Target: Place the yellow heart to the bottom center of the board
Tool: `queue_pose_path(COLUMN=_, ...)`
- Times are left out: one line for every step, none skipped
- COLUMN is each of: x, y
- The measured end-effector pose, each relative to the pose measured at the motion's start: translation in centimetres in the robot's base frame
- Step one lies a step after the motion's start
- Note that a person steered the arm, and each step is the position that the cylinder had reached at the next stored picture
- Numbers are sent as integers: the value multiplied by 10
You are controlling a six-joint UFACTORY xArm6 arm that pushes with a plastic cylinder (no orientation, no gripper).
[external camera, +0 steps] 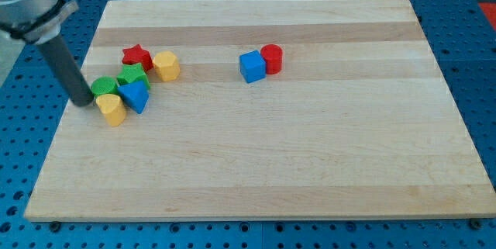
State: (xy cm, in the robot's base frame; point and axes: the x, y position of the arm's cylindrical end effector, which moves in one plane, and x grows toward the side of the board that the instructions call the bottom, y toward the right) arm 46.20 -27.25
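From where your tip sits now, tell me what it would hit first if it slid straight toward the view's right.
My tip sits at the cluster's left edge. Sliding right, it would probably meet the yellow heart first, perhaps clipping the green block just above it. Whether it already touches either is unclear.

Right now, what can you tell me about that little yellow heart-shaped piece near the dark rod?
The yellow heart is a small, chunky block, plain matte yellow, lying flat on the wooden board near the view's left edge. It is the lowest piece of a tight cluster: the green block sits just above it and the blue block presses against its right side. My tip stands immediately to its left, seemingly touching or nearly so. It is far from the bottom center.
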Motion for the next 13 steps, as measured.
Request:
queue_pose_path(x=47, y=0)
queue_pose_path(x=25, y=0)
queue_pose_path(x=-25, y=-3)
queue_pose_path(x=-75, y=-13)
queue_pose_path(x=-78, y=1)
queue_pose_path(x=-51, y=30)
queue_pose_path(x=-49, y=35)
queue_pose_path(x=-40, y=71)
queue_pose_path(x=-36, y=85)
queue_pose_path(x=-17, y=106)
queue_pose_path(x=-9, y=120)
queue_pose_path(x=-9, y=120)
queue_pose_path(x=-9, y=118)
